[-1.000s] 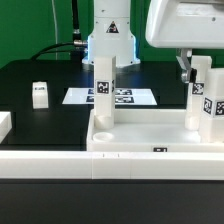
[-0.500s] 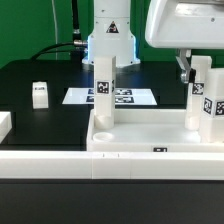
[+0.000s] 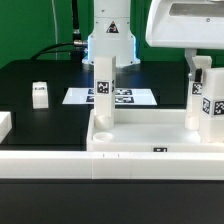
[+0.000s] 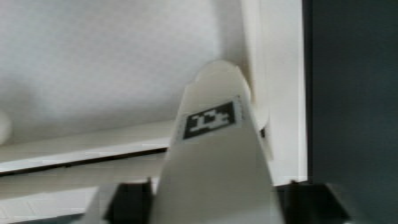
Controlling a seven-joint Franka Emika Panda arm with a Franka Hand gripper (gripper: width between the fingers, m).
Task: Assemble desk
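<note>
The white tray-like tabletop [image 3: 150,135] lies at the front of the table. One white tagged leg [image 3: 104,90] stands upright in its corner on the exterior view's left. A second tagged leg [image 3: 208,103] stands upright in the corner on the exterior view's right. My gripper [image 3: 203,72] comes down from above and is closing around the top of that leg. In the wrist view the leg [image 4: 217,140] runs between both dark fingers [image 4: 130,203], and my gripper [image 4: 214,208] is closing on it over the tabletop [image 4: 89,70]. A third leg [image 3: 39,94] lies loose at the exterior view's left.
The marker board [image 3: 128,97] lies flat behind the tabletop, in front of the robot base [image 3: 108,40]. A long white rail [image 3: 45,162] runs along the front edge. Another white piece [image 3: 4,124] sits at the far left of the exterior view.
The finger beside the right-hand leg has shifted toward the leg, and the leg's tagged face looks slightly turned. Nothing else has moved.
</note>
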